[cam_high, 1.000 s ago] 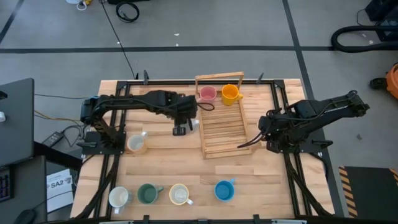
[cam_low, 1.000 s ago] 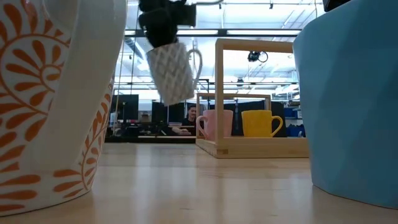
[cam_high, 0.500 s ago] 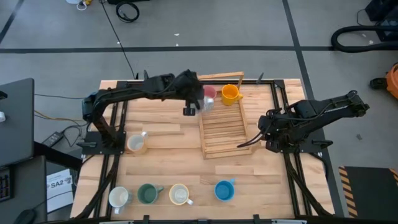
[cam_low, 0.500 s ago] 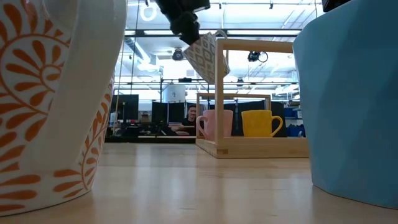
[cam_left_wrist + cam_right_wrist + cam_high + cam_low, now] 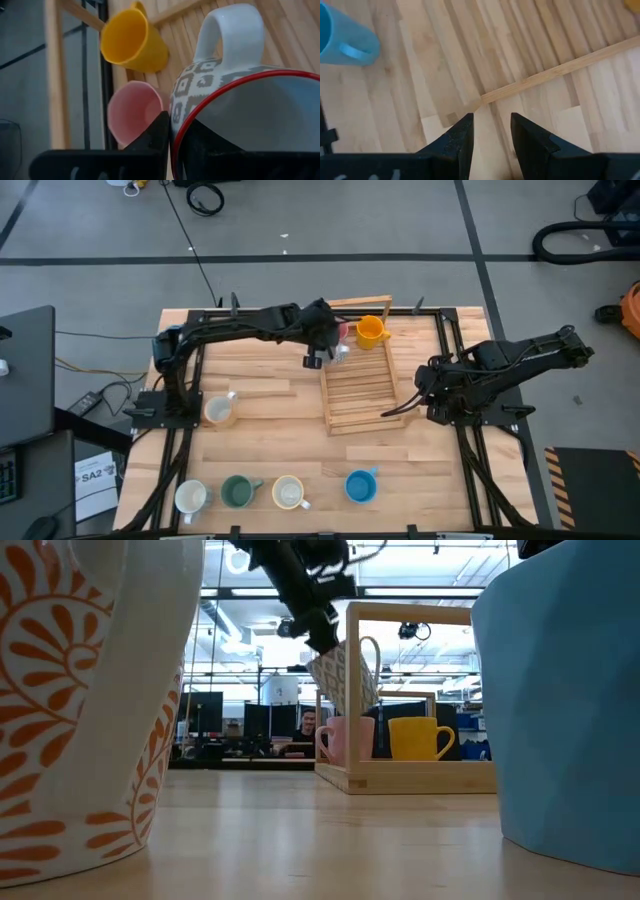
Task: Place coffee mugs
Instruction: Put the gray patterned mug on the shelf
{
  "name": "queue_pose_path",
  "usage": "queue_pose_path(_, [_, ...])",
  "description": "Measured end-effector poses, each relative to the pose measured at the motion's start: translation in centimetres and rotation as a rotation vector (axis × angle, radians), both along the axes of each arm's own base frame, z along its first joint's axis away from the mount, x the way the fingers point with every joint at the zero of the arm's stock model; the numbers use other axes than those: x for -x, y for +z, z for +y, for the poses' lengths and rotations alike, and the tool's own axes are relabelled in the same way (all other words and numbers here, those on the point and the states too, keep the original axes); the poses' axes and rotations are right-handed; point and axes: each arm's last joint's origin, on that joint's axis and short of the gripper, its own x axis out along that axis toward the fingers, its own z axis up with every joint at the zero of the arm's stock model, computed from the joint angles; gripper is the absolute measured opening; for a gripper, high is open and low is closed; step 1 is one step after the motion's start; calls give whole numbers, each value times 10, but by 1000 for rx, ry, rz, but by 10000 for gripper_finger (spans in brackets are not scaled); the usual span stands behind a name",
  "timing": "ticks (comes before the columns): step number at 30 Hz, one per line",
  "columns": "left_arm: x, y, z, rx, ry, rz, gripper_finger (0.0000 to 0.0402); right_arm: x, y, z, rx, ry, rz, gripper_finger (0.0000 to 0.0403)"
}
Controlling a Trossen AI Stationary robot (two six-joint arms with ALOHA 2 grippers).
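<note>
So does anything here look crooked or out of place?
Only the patterned white mug: it hangs tilted in the left pincer above the wooden tray, beside the upright pink mug. Nothing looks spilled or broken.

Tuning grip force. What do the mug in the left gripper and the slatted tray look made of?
Patterned mug in the left gripper: looks like glazed ceramic, with a glossy white handle, a printed grey pattern and a red rim. Tray: seems unfinished light wood, with matte slats and visible grain. The right gripper is open beside it.
</note>
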Motion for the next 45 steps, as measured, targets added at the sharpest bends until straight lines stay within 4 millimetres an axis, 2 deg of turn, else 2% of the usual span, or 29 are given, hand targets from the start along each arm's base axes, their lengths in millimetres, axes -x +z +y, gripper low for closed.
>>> queue_pose_path(9, [-15, -33, 2, 40, -18, 65, 38, 0, 0, -1, 31, -13, -7, 135])
queue_pose_path(16, [-20, -40, -1, 52, -28, 63, 38, -1, 1, -3, 109, -14, -28, 135])
queue_pose_path(23, [-25, -45, -5, 83, -63, 43, 38, -11, 6, -7, 254, 39, -139, 135])
queue_pose_path(32, [-29, -44, -9, 74, -75, 18, 38, -32, 19, -27, 359, 69, -335, 135])
queue_pose_path(39, [-35, -41, -17, 63, -96, -24, 38, -46, 31, -41, 391, 154, -483, 135])
queue_pose_path(45, [-42, -36, -24, 42, -117, -96, 38, -50, 31, -52, 387, 158, -498, 135])
